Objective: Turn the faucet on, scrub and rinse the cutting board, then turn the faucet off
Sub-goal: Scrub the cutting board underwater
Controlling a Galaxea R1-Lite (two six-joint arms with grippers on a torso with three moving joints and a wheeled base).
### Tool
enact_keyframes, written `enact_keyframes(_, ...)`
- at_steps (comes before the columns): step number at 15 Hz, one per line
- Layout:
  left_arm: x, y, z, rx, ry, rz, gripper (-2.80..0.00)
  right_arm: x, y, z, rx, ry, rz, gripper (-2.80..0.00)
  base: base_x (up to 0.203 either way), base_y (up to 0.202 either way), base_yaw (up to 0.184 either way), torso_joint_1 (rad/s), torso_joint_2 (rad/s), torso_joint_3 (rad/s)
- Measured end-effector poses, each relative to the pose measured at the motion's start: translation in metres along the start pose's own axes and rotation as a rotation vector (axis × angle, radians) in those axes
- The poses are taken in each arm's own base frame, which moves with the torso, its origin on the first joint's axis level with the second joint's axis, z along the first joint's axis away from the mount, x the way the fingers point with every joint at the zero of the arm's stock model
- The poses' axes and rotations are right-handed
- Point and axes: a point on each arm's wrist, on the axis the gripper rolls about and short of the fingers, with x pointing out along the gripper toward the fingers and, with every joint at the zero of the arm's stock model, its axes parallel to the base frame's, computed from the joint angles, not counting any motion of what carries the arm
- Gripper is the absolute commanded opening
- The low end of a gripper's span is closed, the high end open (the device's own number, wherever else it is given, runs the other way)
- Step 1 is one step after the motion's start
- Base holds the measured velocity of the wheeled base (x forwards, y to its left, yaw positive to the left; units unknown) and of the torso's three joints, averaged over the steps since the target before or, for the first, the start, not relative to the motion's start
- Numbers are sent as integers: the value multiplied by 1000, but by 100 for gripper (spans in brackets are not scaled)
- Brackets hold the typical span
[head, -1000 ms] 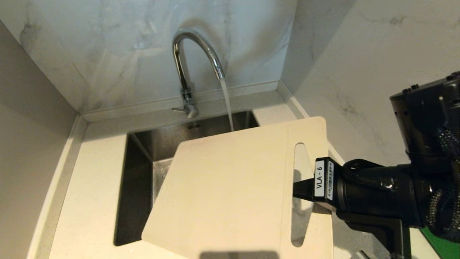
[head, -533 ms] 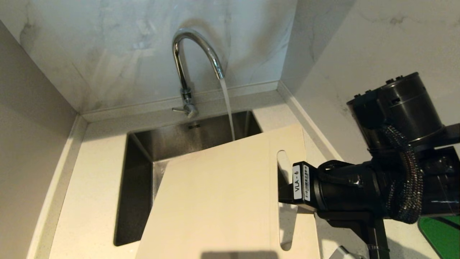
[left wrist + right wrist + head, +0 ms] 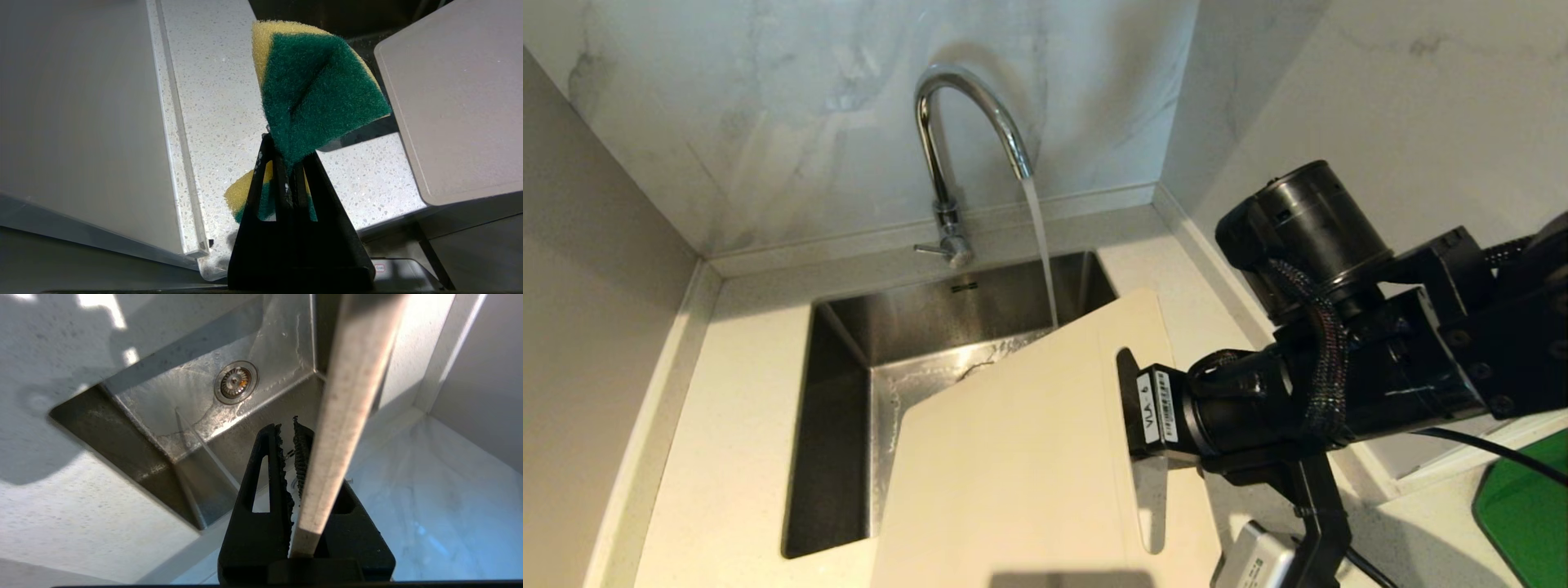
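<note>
While one faucet (image 3: pixel 968 122) runs, right gripper (image 3: pixel 288 437) clamps one cutting board (image 3: pixel 1021 457); left gripper (image 3: pixel 286 163) pinches one sponge (image 3: pixel 318 94).

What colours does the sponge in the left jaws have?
The sponge has a dark green scrubbing face on yellow foam, best seen in the left wrist view.

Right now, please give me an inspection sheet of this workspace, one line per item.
Surface: speckled countertop around a steel sink.
Job's things: faucet running; cutting board tilted over the sink.
Clutter: bright green flat object at the right edge.
Grippers: right gripper shut on the board beside its handle slot; left gripper shut on a green-and-yellow sponge.
Cables: black cable behind the right arm.
Surroundings: marble-look wall.
</note>
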Motion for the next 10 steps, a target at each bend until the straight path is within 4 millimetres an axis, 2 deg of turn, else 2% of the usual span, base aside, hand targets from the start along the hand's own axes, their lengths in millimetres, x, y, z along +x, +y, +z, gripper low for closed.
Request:
enact_keyframes(4, 0, 0, 0, 0, 0, 0, -280, 16, -6, -15, -21, -14, 18, -280, 0, 0, 0, 0, 0, 0)
enact_keyframes(10, 0, 0, 0, 0, 0, 0, -280, 13, -15, -43, -39, 115, 57, -280, 0, 0, 0, 0, 0, 0)
